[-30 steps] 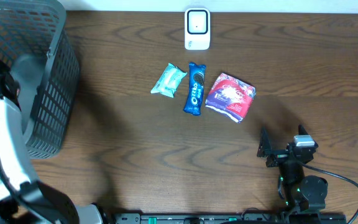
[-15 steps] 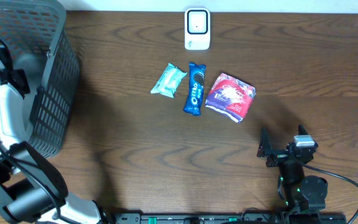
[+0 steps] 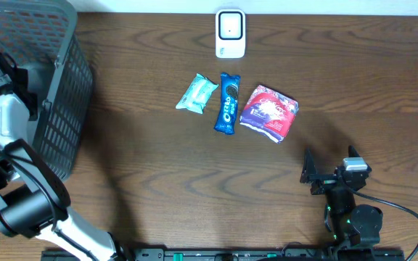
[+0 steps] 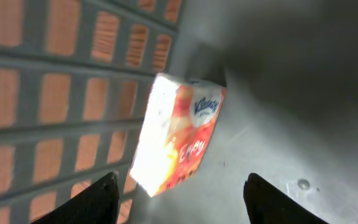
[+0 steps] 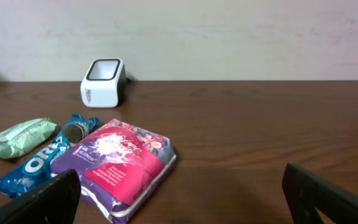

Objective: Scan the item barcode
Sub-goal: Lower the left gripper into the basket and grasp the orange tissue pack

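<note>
Dark brown wood-grain worktop (image 3: 158,167) fills the overhead view, with a pale wall behind it in the right wrist view. At the far left the left arm (image 3: 7,119) rises from the near edge and bends over the rim of a grey plastic mesh basket (image 3: 64,94), its wrist pointing down inside. The left tool (image 4: 188,202) has its two dark fingers (image 4: 101,199) spread apart with nothing clamped between them. An orange and white Kleenex tissue pack (image 4: 179,140) lies on the basket floor against the slatted wall, just ahead of that tool and in line with the gap between its fingers, not touched by either one. At the near right edge the right arm (image 3: 348,206) sits low and folded, and the right tool (image 5: 185,202) is spread wide and empty, facing the far side of the worktop. A purple flowered soft pouch (image 3: 268,112) lies nearest ahead of it, well apart from its fingers; a blue Oreo biscuit pack (image 3: 228,102) lies just beside the pouch, and a mint-green wrapped bar (image 3: 197,93) lies beside that. A white box-shaped barcode scanner (image 3: 230,33) stands at the far edge, beyond the three packs.
</note>
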Motion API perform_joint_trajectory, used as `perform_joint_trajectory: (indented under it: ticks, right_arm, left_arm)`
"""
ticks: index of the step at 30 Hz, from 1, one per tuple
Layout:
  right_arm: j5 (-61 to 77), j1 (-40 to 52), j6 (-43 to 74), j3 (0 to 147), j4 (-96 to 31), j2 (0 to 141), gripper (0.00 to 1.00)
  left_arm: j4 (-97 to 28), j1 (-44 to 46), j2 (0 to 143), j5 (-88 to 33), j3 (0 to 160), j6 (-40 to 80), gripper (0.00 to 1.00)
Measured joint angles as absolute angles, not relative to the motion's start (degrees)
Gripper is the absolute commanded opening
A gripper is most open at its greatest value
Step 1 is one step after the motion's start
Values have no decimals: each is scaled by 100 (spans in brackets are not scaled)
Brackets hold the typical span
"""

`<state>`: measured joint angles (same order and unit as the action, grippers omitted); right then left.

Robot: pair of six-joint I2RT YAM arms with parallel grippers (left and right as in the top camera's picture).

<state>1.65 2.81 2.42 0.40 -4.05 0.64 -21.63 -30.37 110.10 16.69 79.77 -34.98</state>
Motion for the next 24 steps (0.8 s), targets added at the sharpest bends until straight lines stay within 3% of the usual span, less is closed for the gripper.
perform_joint_trajectory:
  ticks: [17, 24]
  right_arm:
    - [167, 281, 242, 40, -405, 64, 99]
    - [165, 279, 242, 40, -405, 64, 99]
  left_arm:
    - [-1428, -3157, 11316, 1660, 7977, -4082, 52]
    - [-1457, -3288, 11321, 1203, 7977, -4093, 52]
